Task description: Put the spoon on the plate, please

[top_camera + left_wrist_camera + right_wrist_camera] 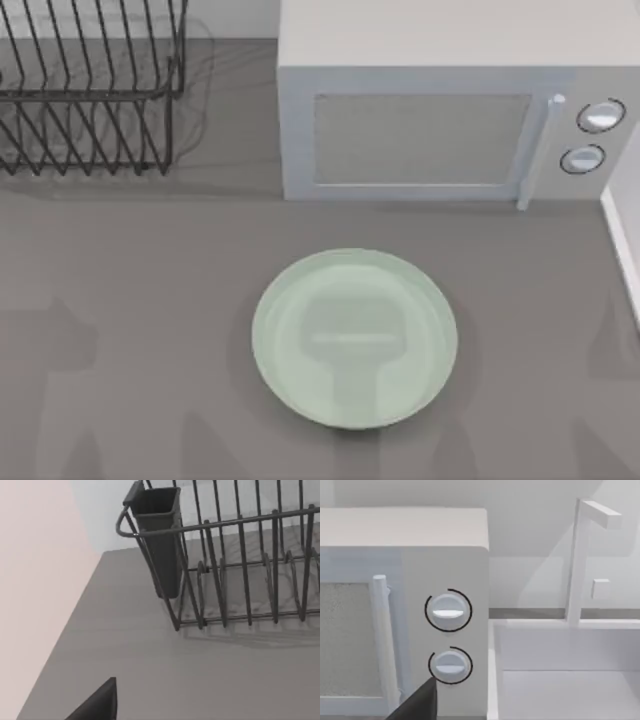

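Note:
The plate [355, 340] is round, pale mint green and glossy, and lies flat on the grey table in front of the microwave, a little right of the top view's centre. Nothing lies on it. The spoon is out of view. A dark edge of my left gripper [97, 705] shows in the left wrist view, over the table's left part near the dish rack. A dark edge of my right gripper [417, 704] shows in the right wrist view, in front of the microwave's knobs.
A black wire dish rack [90, 90] with a dark cutlery cup [160, 535] stands at the back left. The white microwave [450, 110], door shut, fills the back right. A white sink [570, 680] with a tap [577, 560] adjoins it on the right.

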